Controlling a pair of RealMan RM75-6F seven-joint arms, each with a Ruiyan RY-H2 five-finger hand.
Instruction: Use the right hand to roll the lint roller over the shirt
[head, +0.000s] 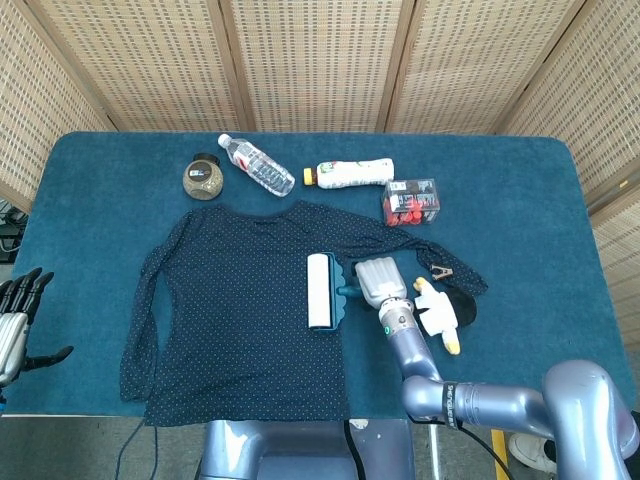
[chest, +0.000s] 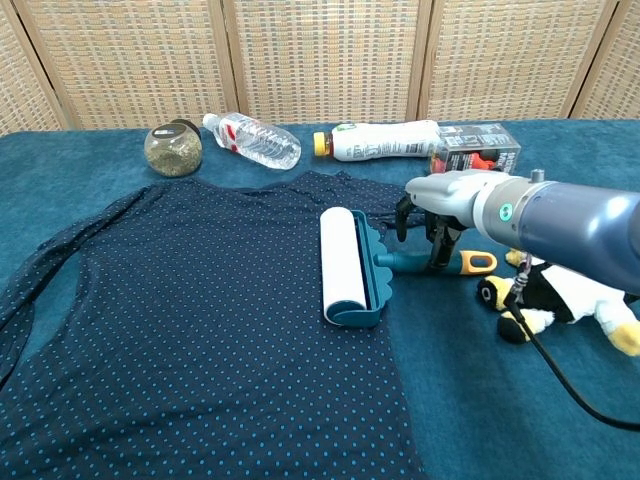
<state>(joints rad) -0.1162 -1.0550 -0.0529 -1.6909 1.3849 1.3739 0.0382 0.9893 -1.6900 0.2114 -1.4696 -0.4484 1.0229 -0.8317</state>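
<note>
The lint roller lies on the right part of the dark blue dotted shirt, which is spread flat on the table. In the chest view its white roll points away from me, and its teal handle ends in an orange tip. My right hand hovers low over that handle, with fingers hanging down on both sides of it, apart and not closed around it. In the head view the right hand covers the handle. My left hand stays off the table's left edge, fingers spread, holding nothing.
A spice jar, a water bottle, a white bottle and a clear box of red items line the far side. A penguin plush lies just right of the handle, and a small clip beyond it.
</note>
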